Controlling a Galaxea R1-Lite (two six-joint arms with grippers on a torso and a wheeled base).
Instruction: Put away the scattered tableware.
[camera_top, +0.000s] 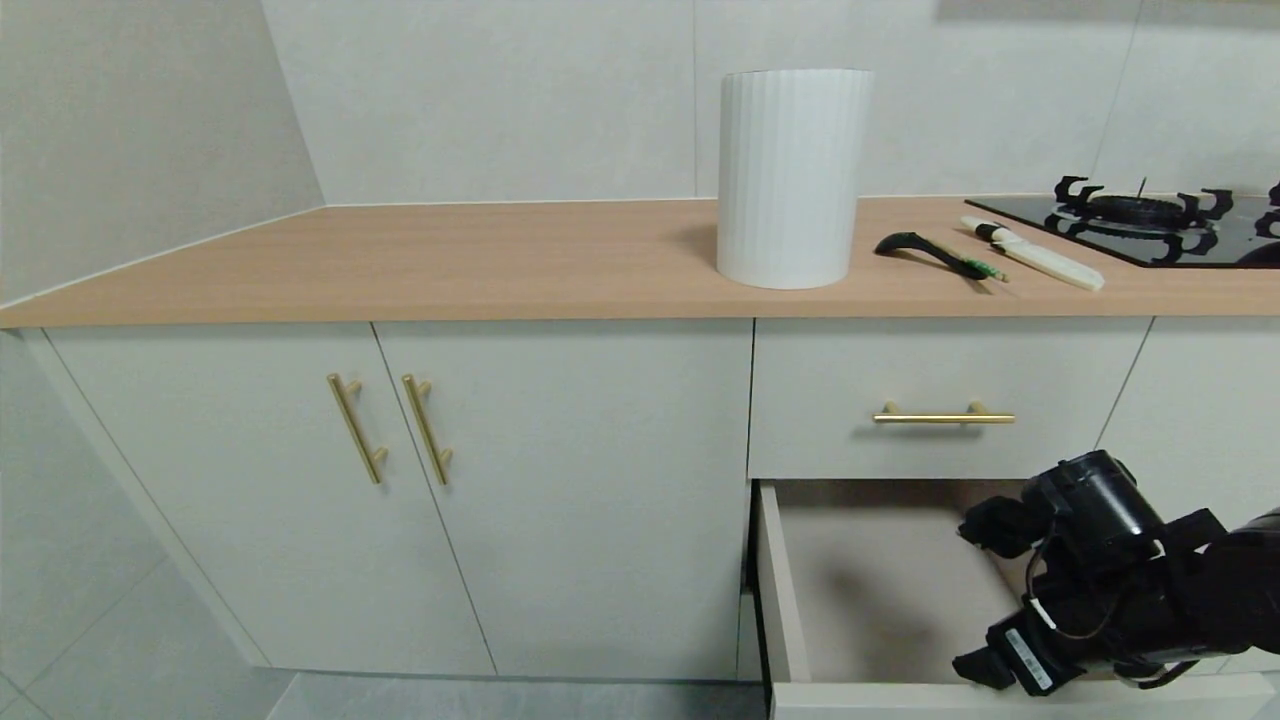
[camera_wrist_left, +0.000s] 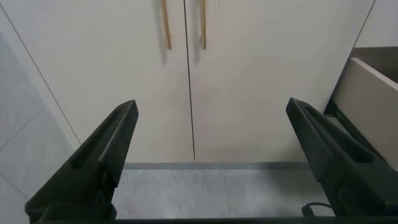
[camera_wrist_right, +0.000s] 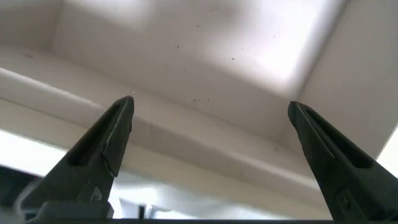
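Right gripper, spread and empty, hangs over the open drawer, probably the intended store. Tableware, a black ladle and a white utensil, lies on the countertop above. Left gripper, likewise released, faces the cabinet doors.

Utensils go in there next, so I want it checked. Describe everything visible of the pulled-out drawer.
The pulled-out drawer sits below a shut drawer, right of the double cupboard doors. It has pale, board-like walls and a flat, smooth floor; the floor that shows is bare. The right tool, open, hangs over its right front part; contact cannot be told.
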